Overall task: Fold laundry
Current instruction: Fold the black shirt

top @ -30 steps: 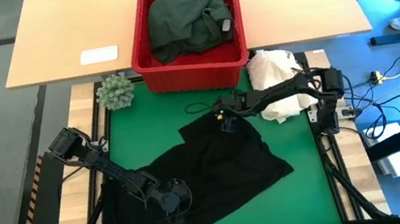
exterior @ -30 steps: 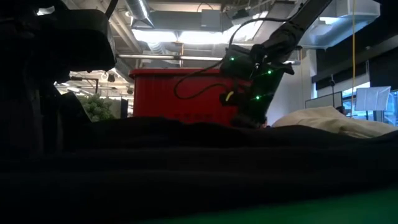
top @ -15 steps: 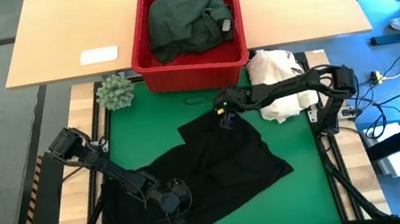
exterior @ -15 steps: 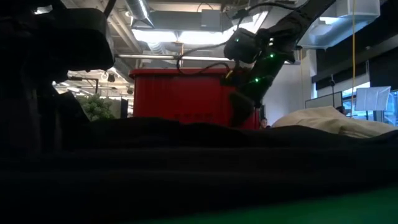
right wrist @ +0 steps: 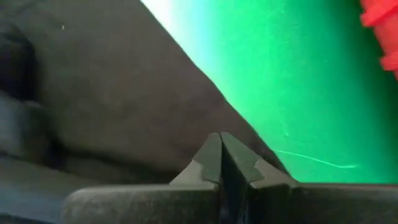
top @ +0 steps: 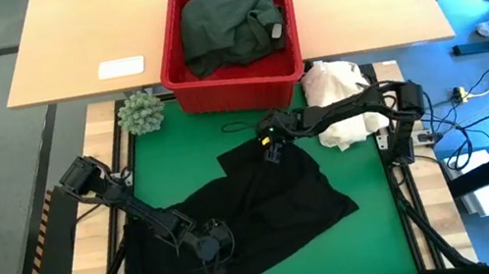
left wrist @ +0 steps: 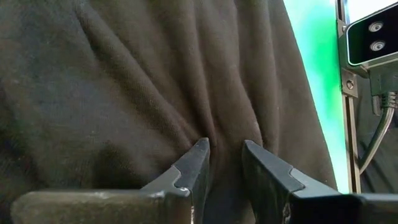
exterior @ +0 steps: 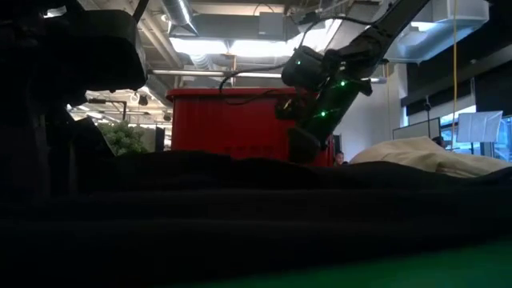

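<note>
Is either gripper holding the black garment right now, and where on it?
Left gripper pinches a raised fold of the black garment near its front-left part. Right gripper is shut above the garment's far edge, holding nothing.

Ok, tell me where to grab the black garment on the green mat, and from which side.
Grip the black garment at its far corner by the red basket, coming down from above. That edge lies flat and bare on the green mat, and the right gripper hangs just over it, fingers together.
</note>
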Controlling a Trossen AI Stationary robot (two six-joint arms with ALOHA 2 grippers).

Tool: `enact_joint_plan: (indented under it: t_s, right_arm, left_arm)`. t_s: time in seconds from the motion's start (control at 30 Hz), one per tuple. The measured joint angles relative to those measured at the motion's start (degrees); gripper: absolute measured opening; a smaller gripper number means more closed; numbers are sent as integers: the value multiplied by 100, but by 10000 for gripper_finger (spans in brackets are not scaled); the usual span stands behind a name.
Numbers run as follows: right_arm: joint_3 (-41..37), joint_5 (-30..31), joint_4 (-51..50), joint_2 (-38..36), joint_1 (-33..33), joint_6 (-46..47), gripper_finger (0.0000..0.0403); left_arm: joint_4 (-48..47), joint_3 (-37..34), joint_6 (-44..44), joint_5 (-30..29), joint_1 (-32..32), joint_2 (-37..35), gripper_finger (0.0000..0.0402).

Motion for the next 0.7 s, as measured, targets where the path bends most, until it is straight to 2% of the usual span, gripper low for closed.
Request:
enact_joint_plan:
  t_s: [0.23,0.47,0.53,0.7]
  right_arm:
    - [-2,425,-126,189,-476,-100,1]
    - [-2,465,-133,-50,-784,4,1]
    - [-2,333,-167,-108,-748,17,1]
    - [-2,-577,-156,-380,-496,15,1]
  left_arm:
    - [13,0,-42,15,-2,0,95]
    - [20,0,-90,20,-39,0,95]
    - [20,0,-89,25,-39,0,95]
    - [19,0,-91,24,-39,0,95]
